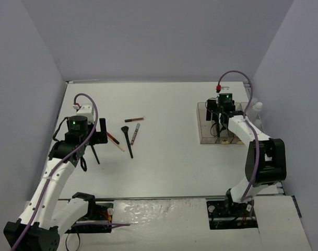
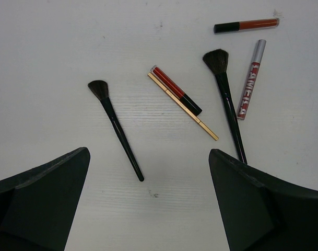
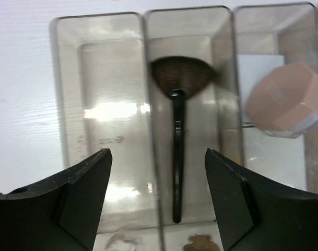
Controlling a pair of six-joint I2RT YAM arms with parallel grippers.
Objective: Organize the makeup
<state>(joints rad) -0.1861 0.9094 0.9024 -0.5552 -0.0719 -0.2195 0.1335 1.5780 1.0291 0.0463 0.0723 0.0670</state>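
From above, the left tool (image 1: 97, 135) hangs near the left edge of the white tabletop (image 1: 169, 167), over the loose makeup. The right tool (image 1: 221, 119) is over the clear plastic compartment organizer (image 1: 202, 130) near the right edge.

The left wrist view shows that tool's jaws spread fully and holding nothing. Below them lie a small black-handled angled brush (image 2: 117, 130), a red gloss tube with a black cap (image 2: 175, 90) touching a thin gold pencil (image 2: 185, 107), a larger black powder brush (image 2: 226, 104), a silver tube with red lettering (image 2: 251, 78) and a red gloss tube (image 2: 246, 24).

At the right wrist the jaws stand well apart and empty. A black fan brush (image 3: 177, 157) lies in the middle compartment, and a pink faceted compact (image 3: 286, 99) sits one compartment over.

The fan brush looks placed. The next move is likely the right tool's, with its jaws closing again.
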